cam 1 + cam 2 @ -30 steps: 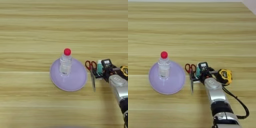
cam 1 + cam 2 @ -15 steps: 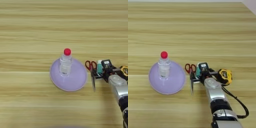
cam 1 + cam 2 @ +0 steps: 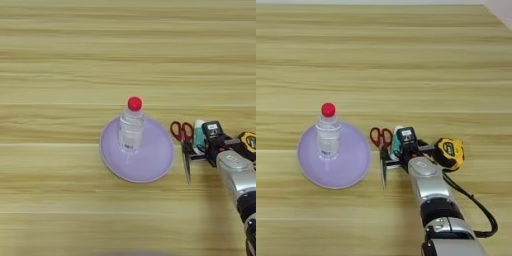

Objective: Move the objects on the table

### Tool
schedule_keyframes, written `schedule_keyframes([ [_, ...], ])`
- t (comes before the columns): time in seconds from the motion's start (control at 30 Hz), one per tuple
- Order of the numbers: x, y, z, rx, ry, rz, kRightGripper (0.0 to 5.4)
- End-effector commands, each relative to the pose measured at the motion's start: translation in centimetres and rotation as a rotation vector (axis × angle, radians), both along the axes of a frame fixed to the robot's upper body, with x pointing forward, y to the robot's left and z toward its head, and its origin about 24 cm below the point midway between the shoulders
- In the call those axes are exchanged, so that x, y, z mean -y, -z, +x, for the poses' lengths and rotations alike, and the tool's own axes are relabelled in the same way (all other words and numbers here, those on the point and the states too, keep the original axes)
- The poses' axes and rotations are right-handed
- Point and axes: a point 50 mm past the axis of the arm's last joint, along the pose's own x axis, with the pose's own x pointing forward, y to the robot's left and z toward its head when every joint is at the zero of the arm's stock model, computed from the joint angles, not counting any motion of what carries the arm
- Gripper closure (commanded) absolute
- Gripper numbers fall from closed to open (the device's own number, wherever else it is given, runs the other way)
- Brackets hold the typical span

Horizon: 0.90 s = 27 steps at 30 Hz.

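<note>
Note that nothing has shifted over the last second: the right gripper (image 3: 398,150) remains over the glue stick (image 3: 396,145), beside the scissors (image 3: 382,148) on the table (image 3: 406,60). It grips nothing yet; no transfer has begun.

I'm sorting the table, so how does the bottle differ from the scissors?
The bottle stands upright on the purple plate; the scissors lie flat on the table beside the plate. The bottle is clear plastic; the scissors have steel blades. Both have red parts: cap and handles.
</note>
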Motion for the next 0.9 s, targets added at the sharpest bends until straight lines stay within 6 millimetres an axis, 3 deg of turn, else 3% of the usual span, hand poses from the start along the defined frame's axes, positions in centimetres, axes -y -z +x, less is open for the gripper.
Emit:
schedule_keyframes([
  [0.03,0.03,-2.58,2.3,0.091,-0.018,-0.013,0.54],
  [0.9,0.08,-2.39,2.66,0.086,0.001,0.019,3.18],
])
